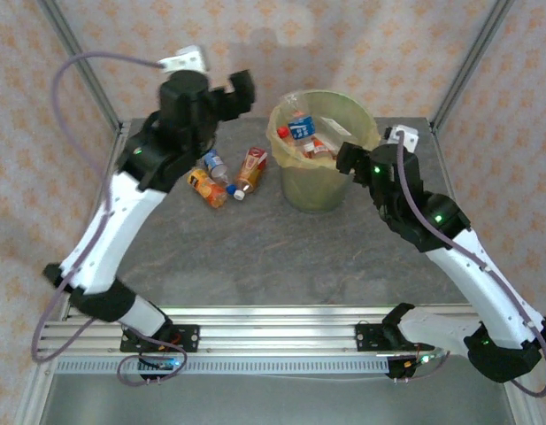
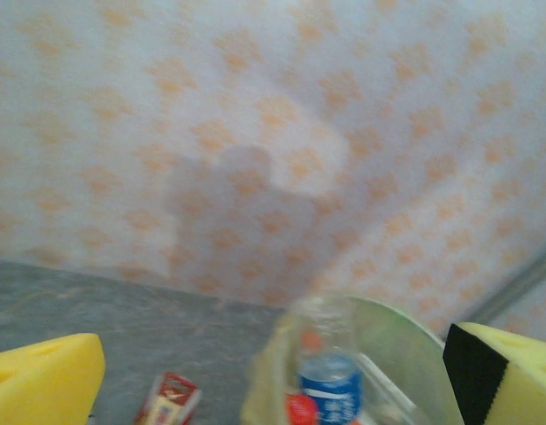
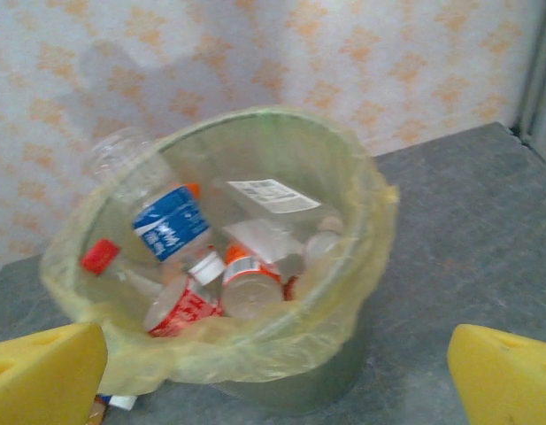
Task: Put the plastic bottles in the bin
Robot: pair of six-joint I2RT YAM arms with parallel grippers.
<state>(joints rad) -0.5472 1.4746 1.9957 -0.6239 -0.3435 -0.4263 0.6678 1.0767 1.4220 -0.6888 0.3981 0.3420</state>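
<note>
Pale green bin (image 1: 324, 186), yellowish liner, holds clear labelled bottles (image 3: 211, 266).

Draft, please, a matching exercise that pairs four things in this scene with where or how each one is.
1. blue-labelled clear plastic bottle
2. orange-labelled clear plastic bottle
3. round pale yellow-green bin
4. left pincer

a. open, raised in the air
b. lying on the grey table
c. lined with a yellowish bag
d. inside the bin

Pairs: 1-d, 2-b, 3-c, 4-a
</note>
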